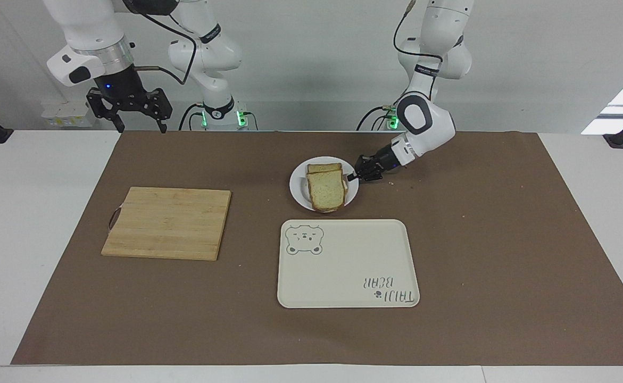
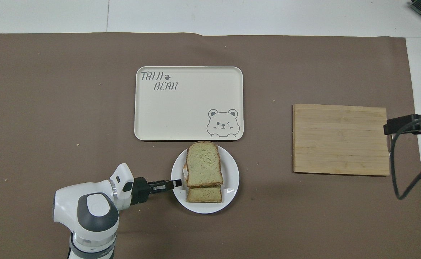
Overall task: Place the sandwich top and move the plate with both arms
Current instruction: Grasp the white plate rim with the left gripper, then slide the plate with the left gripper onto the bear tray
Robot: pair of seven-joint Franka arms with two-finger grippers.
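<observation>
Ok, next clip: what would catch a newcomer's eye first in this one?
The white plate with the sandwich top stacked crookedly on a lower slice, just nearer the robots than the cream bear tray. The left gripper lies low, shut on the plate's rim. The right gripper hangs open, raised over the table edge at the right arm's end, past the wooden cutting board.

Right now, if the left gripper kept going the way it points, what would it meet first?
The left gripper, shut on the plate rim, points at the stacked bread; likely the sandwich top edge first, though height is unclear.
</observation>
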